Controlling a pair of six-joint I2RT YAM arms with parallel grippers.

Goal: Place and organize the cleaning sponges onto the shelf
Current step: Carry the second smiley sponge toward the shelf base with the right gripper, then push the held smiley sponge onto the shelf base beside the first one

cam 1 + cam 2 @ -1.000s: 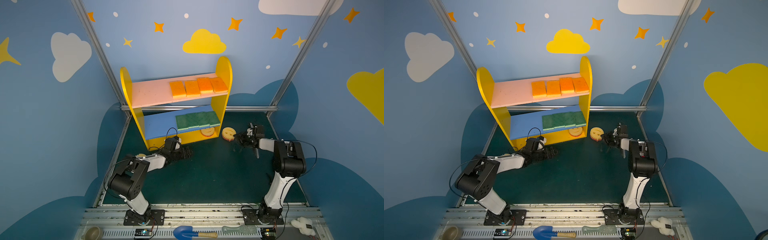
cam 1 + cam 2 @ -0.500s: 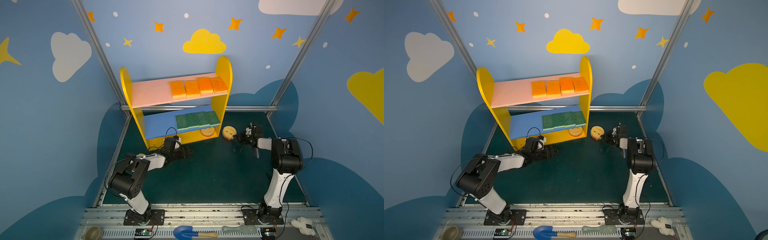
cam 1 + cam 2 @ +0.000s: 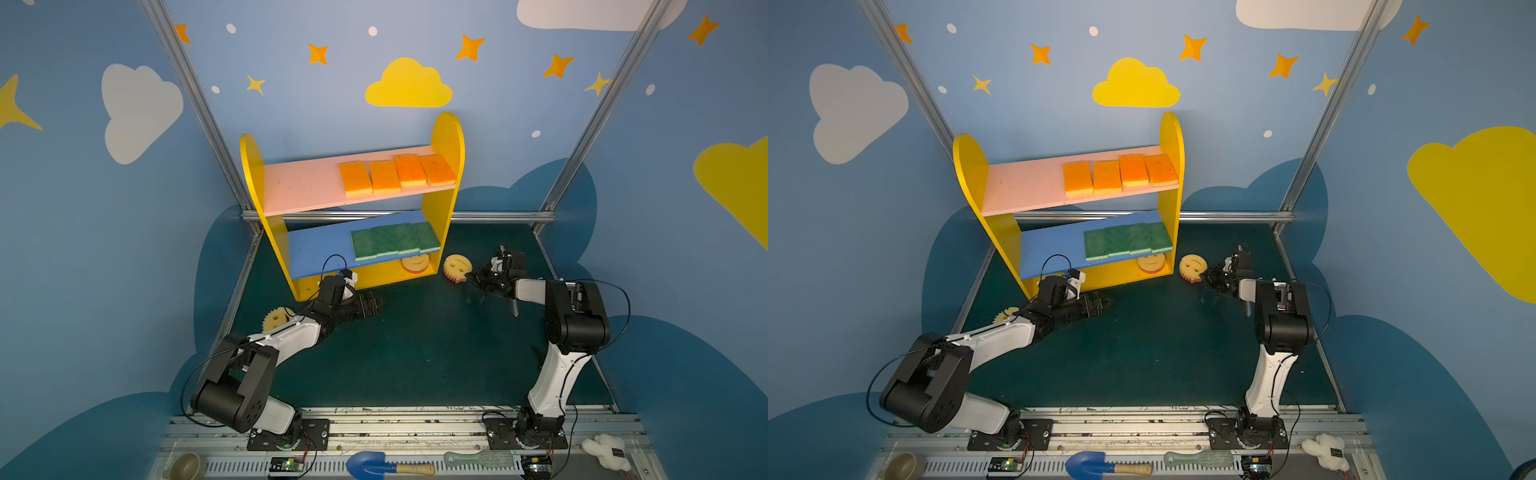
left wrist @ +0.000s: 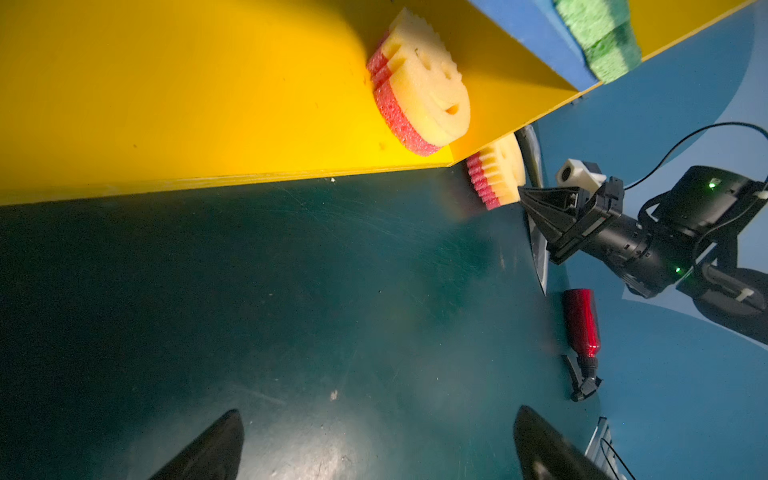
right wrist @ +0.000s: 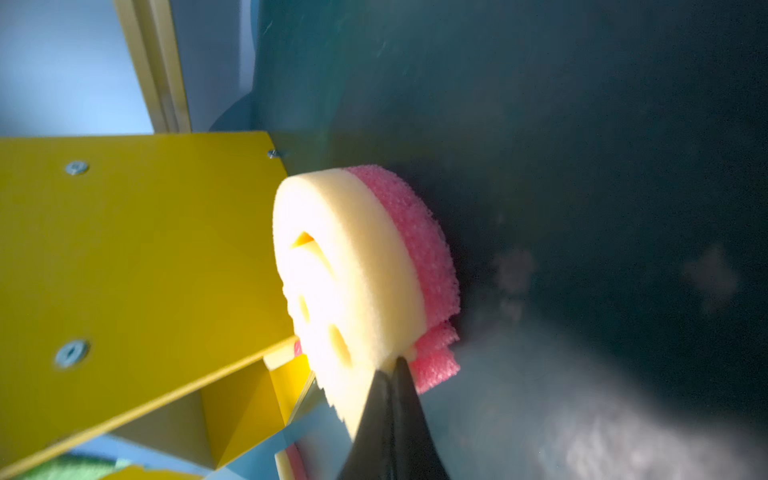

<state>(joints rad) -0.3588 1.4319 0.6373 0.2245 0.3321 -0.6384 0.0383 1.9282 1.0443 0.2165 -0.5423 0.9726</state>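
The shelf (image 3: 446,141) is set at 12 o'clock on the worktop (image 3: 415,353). Four pads (image 3: 397,174) are ranged at the right end of the top board (image 3: 299,183), and four more pads (image 3: 395,241) at that of the middle board (image 3: 316,249). A sponge (image 3: 415,262) is laid beneath on the base (image 3: 374,276). A second sponge (image 3: 457,266) is pinched at the shelf's 3 o'clock by the right pincer (image 3: 471,276). A third sponge (image 3: 276,318) is found at its 8 o'clock, behind the left arm (image 3: 291,336).

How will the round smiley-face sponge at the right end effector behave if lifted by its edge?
Probably light and soft: the smiley-face sponge is porous foam, so the right end effector, pinching the toothed rim, may bend it or slip off. Round and lying about flat beside the shelf, it could tilt or flop back.
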